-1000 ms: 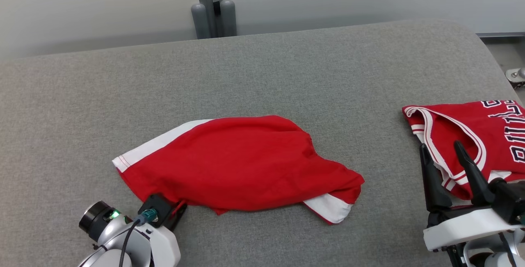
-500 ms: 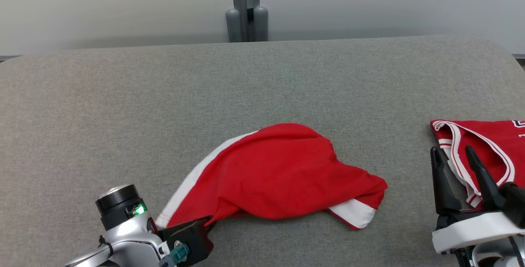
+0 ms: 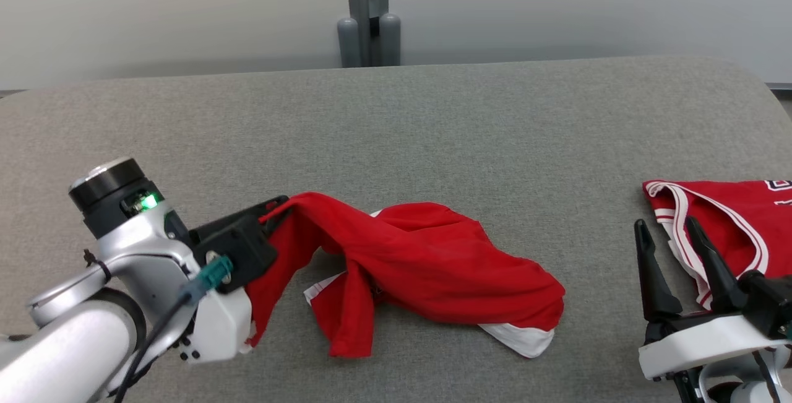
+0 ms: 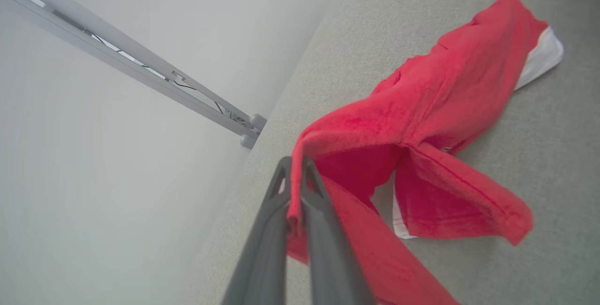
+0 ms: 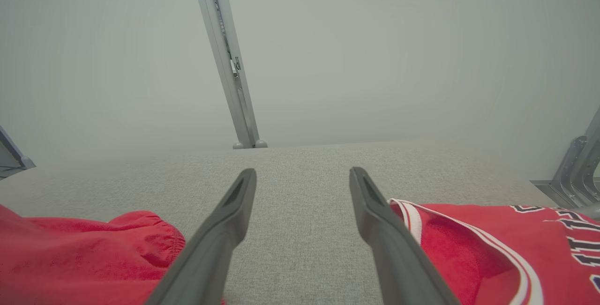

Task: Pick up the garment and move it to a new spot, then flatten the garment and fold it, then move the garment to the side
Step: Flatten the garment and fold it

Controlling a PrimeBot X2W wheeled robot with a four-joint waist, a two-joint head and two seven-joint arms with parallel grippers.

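Our left gripper [image 4: 294, 164], at the lower left of the head view, is pinched closed on one edge of the red garment [image 3: 433, 260] and holds that edge raised off the grey padded table [image 3: 495, 130]. From the pinch the cloth drapes down to the right. One red flap hangs in front, and the rest lies crumpled near the table's middle, with white trim showing at its right end. Our right gripper [image 3: 663, 225] sits at the lower right, fingers spread wide and holding nothing, just beside a red jersey [image 3: 736, 223] with white trim, well apart from the garment.
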